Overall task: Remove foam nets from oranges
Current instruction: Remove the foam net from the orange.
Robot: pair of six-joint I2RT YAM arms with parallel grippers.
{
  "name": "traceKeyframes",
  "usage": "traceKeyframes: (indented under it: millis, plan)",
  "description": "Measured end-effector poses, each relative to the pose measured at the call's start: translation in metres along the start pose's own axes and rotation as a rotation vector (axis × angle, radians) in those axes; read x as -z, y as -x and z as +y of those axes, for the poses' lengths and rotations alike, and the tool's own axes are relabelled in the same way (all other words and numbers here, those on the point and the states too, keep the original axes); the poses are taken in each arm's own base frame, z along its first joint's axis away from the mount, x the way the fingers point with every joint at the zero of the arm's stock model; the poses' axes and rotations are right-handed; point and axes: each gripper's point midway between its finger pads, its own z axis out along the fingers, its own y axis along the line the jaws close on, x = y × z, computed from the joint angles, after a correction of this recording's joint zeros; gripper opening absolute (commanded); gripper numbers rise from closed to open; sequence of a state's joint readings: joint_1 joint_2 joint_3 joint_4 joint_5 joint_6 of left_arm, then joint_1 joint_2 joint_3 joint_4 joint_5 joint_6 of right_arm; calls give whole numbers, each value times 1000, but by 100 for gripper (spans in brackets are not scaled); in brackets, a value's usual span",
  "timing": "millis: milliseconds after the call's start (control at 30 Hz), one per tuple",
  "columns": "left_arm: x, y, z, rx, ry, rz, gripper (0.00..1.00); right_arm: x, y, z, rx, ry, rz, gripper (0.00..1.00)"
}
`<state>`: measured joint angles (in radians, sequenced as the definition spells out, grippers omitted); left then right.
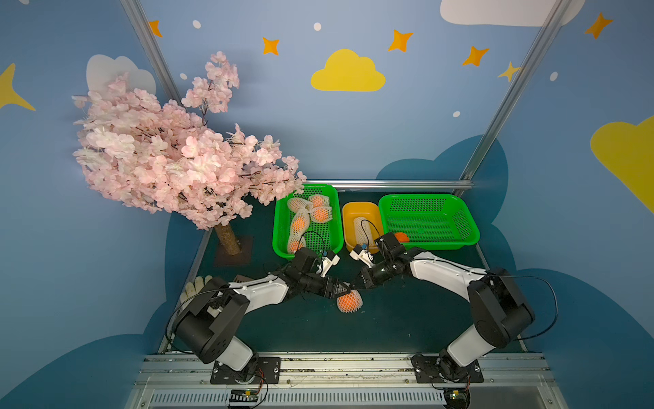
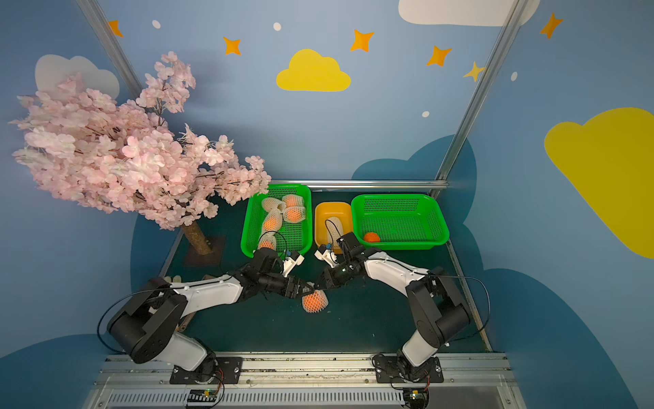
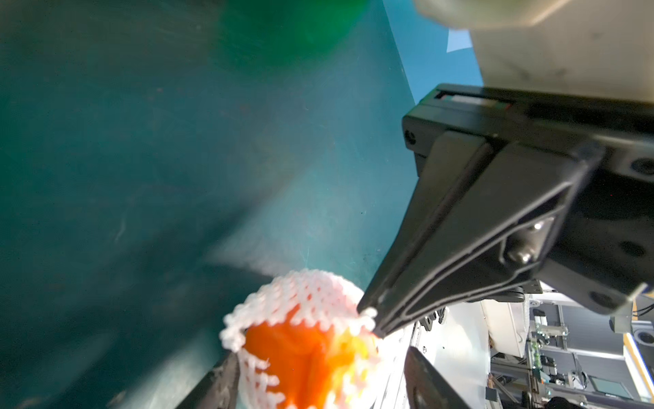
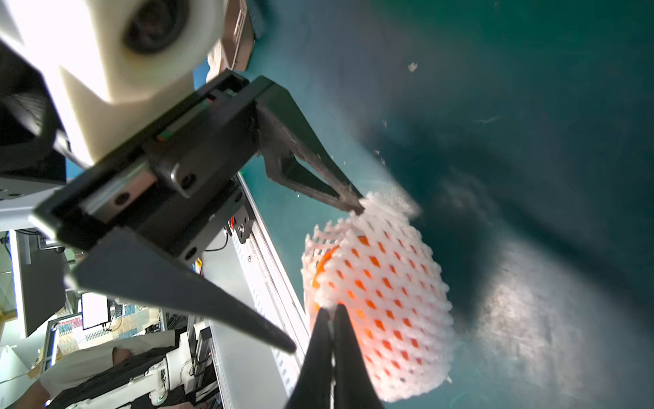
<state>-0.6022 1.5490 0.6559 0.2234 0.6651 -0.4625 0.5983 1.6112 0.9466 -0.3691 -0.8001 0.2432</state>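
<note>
An orange [image 1: 348, 301] [image 2: 313, 301] wrapped in a white foam net [image 4: 396, 283] lies on the dark green mat, mid-table, in both top views. My right gripper [image 4: 331, 310] [image 1: 355, 284] is shut on the rim of that net at its open end, where bare orange [image 3: 300, 354] shows. My left gripper [image 3: 322, 357] [image 1: 342, 289] stands open at the same end; one of its fingertips [image 4: 355, 207] touches the net rim and the other hangs clear of the fruit.
The left green basket [image 1: 279, 226] holds several netted oranges [image 1: 299, 223]. A yellow-orange tub [image 1: 350, 212] holds an empty foam net [image 1: 364, 228]. The right green basket [image 1: 470, 226] holds one bare orange [image 1: 401, 236]. A pink blossom tree [image 1: 177, 159] and a white glove [image 1: 193, 287] are at the left.
</note>
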Motion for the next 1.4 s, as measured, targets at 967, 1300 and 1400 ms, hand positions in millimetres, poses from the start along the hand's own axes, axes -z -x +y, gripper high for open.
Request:
traceKeyframes:
  millis: [967, 1300, 1400]
  plan:
    - [-15, 25, -14, -47, 35, 16, 4, 38, 17, -6, -53, 2, -131, 24]
    - [0, 46, -8, 60, 25, -20, 7, 60, 21, -8, -67, 0, -181, 57]
    - [6, 57, -14, 80, -3, -31, 7, 68, 21, -4, -50, -7, -198, 58]
